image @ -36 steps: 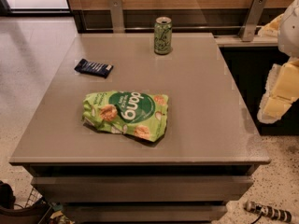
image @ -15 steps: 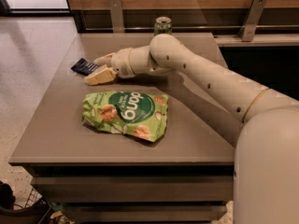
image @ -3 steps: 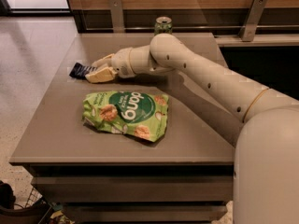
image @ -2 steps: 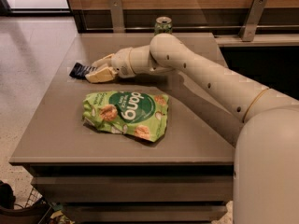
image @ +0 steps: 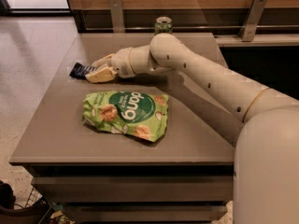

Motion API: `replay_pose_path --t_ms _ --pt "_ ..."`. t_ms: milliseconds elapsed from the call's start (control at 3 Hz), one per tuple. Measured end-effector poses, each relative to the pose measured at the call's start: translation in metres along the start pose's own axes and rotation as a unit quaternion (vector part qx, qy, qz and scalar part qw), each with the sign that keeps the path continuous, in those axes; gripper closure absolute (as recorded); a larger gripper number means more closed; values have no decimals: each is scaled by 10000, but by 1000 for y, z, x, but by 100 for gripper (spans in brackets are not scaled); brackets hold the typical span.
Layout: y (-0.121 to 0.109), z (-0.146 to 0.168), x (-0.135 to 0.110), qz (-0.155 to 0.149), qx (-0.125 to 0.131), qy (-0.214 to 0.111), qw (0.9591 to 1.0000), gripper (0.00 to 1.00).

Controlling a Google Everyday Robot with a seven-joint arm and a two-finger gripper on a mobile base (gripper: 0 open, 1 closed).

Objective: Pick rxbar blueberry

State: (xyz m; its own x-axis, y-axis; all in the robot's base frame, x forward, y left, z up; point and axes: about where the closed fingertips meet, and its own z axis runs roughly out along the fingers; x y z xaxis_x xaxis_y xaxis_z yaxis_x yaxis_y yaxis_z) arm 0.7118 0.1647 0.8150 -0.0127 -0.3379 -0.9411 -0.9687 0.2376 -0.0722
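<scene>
Your gripper [image: 99, 68] is low over the far picture-left part of the desk [image: 60, 134], at the end of the cream arm [image: 201, 73] that reaches in from the lower right of the camera view. The fingers [image: 100, 75] point toward the desk's picture-left edge, one on the far side and one on the near side of the rxbar blueberry [image: 78, 70]. The bar lies flat on the desk. Its dark navy end with white lettering pokes out just past the fingertips, and its other end is hidden beneath them. The fingers are squeezing the bar; they meet it so closely that no gap shows.

On the near side of the fingers, close by but not touching them, the green dang chip bag [image: 126, 114] lies flat, its lettering upside down to the camera. Beyond the fingers and off to picture-right, the green drink can [image: 163, 25] stands upright at the desk's far edge, its lower part hidden by the arm's elbow. Behind the can, two metal brackets [image: 116, 13] stand against a wood-faced wall. Past the fingertips the desk ends and pale floor [image: 28, 69] shows.
</scene>
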Motion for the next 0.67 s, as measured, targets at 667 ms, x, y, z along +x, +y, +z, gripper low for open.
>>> replay_pose_path --t_ms 667 --pt "7 -35 -68 -569 -85 -22 9983 100"
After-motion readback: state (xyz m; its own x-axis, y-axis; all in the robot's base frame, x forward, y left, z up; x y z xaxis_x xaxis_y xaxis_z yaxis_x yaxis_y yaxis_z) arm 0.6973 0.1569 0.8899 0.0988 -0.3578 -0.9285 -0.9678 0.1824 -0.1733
